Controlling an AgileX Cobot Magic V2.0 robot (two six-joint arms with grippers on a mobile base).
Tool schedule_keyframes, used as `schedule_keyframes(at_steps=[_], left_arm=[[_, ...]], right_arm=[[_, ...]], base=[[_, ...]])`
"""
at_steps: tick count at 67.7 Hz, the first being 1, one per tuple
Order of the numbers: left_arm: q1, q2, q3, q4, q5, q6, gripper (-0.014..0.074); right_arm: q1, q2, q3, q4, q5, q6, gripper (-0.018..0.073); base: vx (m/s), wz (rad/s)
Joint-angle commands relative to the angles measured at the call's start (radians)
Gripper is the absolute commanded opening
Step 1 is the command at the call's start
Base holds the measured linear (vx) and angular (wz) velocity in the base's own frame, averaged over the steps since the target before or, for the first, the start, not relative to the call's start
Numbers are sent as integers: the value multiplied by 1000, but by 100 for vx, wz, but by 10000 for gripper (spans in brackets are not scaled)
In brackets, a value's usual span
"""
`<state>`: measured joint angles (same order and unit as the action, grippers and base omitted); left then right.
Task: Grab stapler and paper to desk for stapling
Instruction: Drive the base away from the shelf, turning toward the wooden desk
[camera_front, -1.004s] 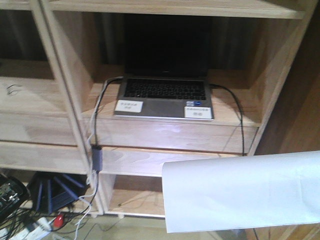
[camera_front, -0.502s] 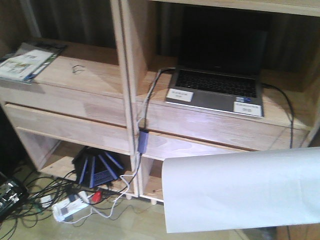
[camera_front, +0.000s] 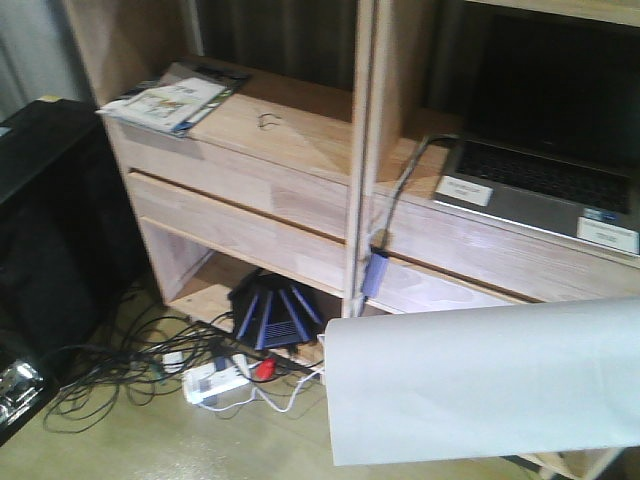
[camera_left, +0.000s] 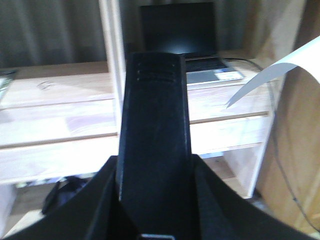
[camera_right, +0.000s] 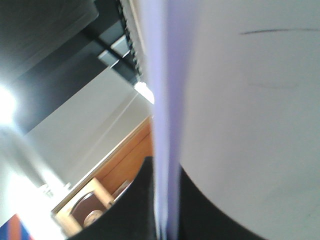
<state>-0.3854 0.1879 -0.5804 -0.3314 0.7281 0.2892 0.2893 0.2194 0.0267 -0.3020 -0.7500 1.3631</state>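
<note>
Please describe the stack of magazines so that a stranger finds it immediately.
Find the light-wood shelf unit and its vertical post; left of it runs a broad ledge. At that ledge's far left corner lies a flat stack of colourful printed magazines, unlike the tiny wire clip beside it.

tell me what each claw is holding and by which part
Left claw grips the stapler by its near end, the rest jutting forward. Right claw pinches the paper near one end, seen edge-on between its fingers.
</note>
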Motion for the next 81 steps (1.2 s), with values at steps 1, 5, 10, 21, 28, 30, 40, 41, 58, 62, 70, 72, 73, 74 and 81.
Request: schedule_keyframes(at_steps=[1,5,10,21,28,30,40,41,58,62,70,72,73,74,81], left_arm=[[-4,13,-29,-28,-123,-6,-6],[-4,13,-29,-28,-123,-6,-6],[-4,13,-29,-28,-123,-6,-6],[-4,13,-29,-28,-123,-6,-6],[-4,13,-29,-28,-123,-6,-6],[-4,13,-29,-28,-123,-6,-6],[-4,13,-29,-28,-123,-6,-6],[-4,13,-29,-28,-123,-6,-6],[-4,13,-29,-28,-123,-6,-6],[-4,13,-29,-28,-123,-6,-6],[-4,13,-29,-28,-123,-6,-6],[-4,13,-29,-28,-123,-6,-6],[-4,13,-29,-28,-123,-6,-6],[-4,13,-29,-28,-123,-6,-6],[-4,13,-29,-28,-123,-6,-6]], right_arm=[[-1,8,4,4,-56,-12,-3],[-1,8,4,4,-56,-12,-3],[-1,8,4,4,-56,-12,-3],[-1,8,4,4,-57,-12,-2],[-1,8,4,4,-56,-12,-2],[-1,8,4,4,-56,-12,-2],[-1,8,4,4,-56,-12,-2],[-1,8,4,4,-56,-12,-2],[-1,8,4,4,-57,-12,-2],[-1,8,4,4,-57,-12,-2],[-1,8,4,4,-57,-12,-2],[-1,8,4,4,-57,-12,-2],[-1,8,4,4,-57,-12,-2],[-1,8,4,5,-57,-12,-2],[-1,8,4,4,-56,-12,-2]], base=[[-3,43],[-2,46],[-1,53],[0,63],[2,72],[3,74],[4,74],[5,71],[7,62],[10,47],[11,44],[11,44],[12,44],[12,44],[12,46]])
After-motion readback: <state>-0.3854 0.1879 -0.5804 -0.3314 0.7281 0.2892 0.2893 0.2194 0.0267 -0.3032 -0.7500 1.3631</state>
